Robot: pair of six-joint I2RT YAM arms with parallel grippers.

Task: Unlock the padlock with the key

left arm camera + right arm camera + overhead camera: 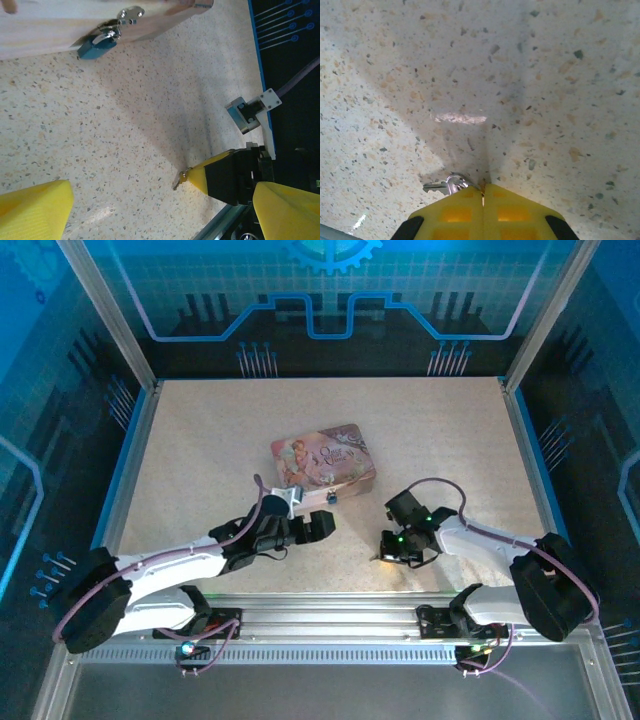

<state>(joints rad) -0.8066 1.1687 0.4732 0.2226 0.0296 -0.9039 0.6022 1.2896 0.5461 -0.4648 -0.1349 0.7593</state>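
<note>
Step in hand, as judged: picking the key up off the surface.

Findings:
- Your right claw [482, 192] is pressed tip-down on the surface [470, 75], pads closed flush with no gap between them.
- The key [442, 186] lies flat just left of the claw's tips. Its ring touches the seam and its blade points away to the left. Whether the ring is actually pinched cannot be told from these views.
- Your left claw [320, 524] stands wide and empty, well above the surface.
- The padlock [97, 46] hangs from the hasp [127, 15] on the front wall of the pink tin [50, 25], ahead of the left claw and well apart from the right claw, beyond it and to its left.

Recommendations:
1. Lift the right claw slowly and only slightly, then check that the key rises with it. A tip-edge grip on a ring is likely to slip or let the key swing.
2. If the key is left behind, open narrowly, shift the claw left so the pads straddle the key's head, and close again.
3. Aim for a grip that leaves the blade projecting clear of the pads and rigid. A dangling key probably cannot be steered into the keyhole.
4. Use the left claw to steady the padlock body before you bring the key across.
</note>
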